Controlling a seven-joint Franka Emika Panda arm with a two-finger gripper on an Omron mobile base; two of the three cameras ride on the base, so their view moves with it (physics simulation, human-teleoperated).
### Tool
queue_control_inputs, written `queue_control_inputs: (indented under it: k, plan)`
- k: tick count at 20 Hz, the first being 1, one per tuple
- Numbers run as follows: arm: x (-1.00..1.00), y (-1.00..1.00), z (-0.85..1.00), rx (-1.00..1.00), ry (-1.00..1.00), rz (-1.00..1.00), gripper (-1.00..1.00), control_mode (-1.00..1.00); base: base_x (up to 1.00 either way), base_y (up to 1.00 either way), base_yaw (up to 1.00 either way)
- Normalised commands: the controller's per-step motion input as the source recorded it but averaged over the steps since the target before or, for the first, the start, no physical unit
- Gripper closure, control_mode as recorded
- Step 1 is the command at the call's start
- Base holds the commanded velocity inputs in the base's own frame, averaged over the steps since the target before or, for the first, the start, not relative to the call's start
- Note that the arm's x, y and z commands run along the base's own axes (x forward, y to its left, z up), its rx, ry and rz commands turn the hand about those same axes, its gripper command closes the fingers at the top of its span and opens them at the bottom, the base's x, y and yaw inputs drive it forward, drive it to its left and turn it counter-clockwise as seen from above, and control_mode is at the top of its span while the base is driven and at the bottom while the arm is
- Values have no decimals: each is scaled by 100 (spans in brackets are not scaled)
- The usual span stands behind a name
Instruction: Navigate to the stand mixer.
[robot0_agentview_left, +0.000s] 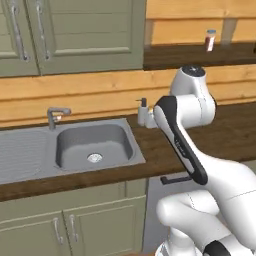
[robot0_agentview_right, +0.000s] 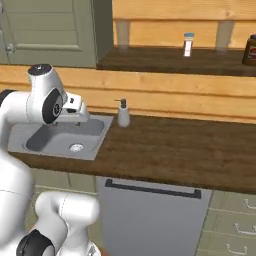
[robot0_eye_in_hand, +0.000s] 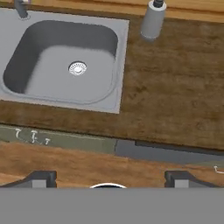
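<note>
The stand mixer is out of view. My gripper (robot0_eye_in_hand: 110, 178) is open, its two dark fingertips (robot0_eye_in_hand: 43, 178) set wide apart with nothing between them. It hangs above the front edge of the dark wooden counter (robot0_eye_in_hand: 175, 96) and looks down at the steel sink (robot0_eye_in_hand: 124, 52) and a grey soap dispenser (robot0_eye_in_hand: 153, 19). In the right base view the folded arm holds the hand (robot0_agentview_right: 75, 107) in front of the sink (robot0_agentview_right: 102, 132).
A faucet (robot0_agentview_left: 56, 116) stands behind the sink (robot0_agentview_left: 30, 150), with the soap dispenser (robot0_agentview_left: 143, 112) to its right. A dishwasher (robot0_agentview_right: 150, 220) sits under the counter. The wooden shelf above carries a small bottle (robot0_agentview_right: 188, 45) and a dark jar (robot0_agentview_right: 250, 50). Green cabinets (robot0_agentview_left: 85, 30) hang upper left.
</note>
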Motion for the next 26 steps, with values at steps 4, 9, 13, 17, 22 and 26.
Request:
queue_control_inputs:
  k: [4,9,13,17,22,26]
  plan:
    - [0,0,0,0,0,0,-100,100,0,0,-100]
    - [0,0,0,0,0,0,-100,100,0,0,-100]
    - [0,0,0,0,0,0,-100,100,0,0,-100]
    - [0,0,0,0,0,0,-100,100,0,0,-99]
    - [0,0,0,0,0,0,-100,100,10,-46,-53]
    - [0,0,0,0,0,0,-100,100,82,0,-5]
